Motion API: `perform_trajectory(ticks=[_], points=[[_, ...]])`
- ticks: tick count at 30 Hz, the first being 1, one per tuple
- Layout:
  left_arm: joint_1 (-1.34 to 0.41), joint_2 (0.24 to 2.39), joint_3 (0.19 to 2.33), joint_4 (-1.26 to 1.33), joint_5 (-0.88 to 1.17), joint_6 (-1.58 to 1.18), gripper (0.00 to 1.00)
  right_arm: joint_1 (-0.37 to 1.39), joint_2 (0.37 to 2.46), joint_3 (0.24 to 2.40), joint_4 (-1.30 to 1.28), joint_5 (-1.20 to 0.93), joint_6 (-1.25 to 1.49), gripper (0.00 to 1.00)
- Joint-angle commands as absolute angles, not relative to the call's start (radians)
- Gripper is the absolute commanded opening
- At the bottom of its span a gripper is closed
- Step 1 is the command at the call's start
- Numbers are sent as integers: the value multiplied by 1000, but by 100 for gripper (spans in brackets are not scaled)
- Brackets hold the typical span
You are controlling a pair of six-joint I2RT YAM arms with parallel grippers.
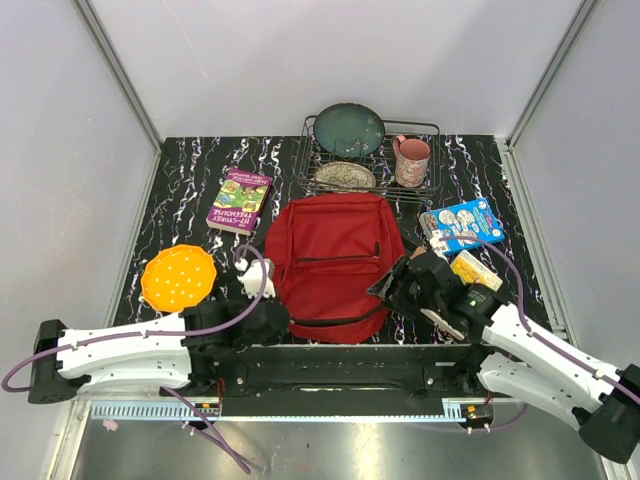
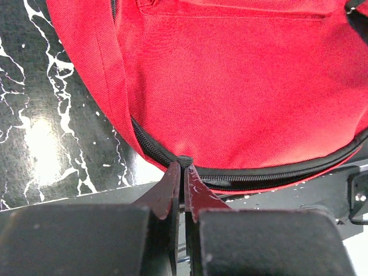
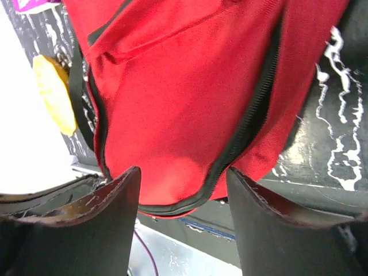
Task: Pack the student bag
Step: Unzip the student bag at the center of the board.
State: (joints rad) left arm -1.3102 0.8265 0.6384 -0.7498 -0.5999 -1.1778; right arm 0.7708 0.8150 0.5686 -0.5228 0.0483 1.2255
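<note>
red fabric backpack (image 1: 330, 255) zipped, packing seemingly unstarted; purple book (image 1: 240, 200), blue book (image 1: 461, 224) outside on bench (image 1: 190, 190). left gripper (image 2: 184, 164) pinches black zipper (image 2: 259, 178); right gripper (image 3: 183, 172) spread.

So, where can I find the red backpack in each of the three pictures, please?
Top external: the red backpack lies in the middle of the table, between the two arms.
Left wrist: it fills the upper and right part of the picture.
Right wrist: it fills the middle and the top.
Shared landmark: the black zipper curving along the bag's near edge.
</note>
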Motion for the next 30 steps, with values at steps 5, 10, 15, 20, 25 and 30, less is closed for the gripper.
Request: perform_trajectory(ticks=[5,10,15,20,25,30], points=[[-1315,963,750,-677,-630,-1049,0,762,733,744,-620,-81,1150,78],[-1315,1023,778,-620,-611,-1014,0,764,713,747,-650,-204,1169,78],[-1313,1032,779,-569,-603,-986,0,768,735,672,-536,-291,1216,77],[-1315,1054,811,-566,-601,-960,0,854,831,676,-462,-281,1295,79],[-1315,1060,810,-549,-604,-960,0,896,881,666,-476,-233,1432,82],[-1315,1055,813,-554,-604,-953,0,916,825,601,-442,-134,1624,83]])
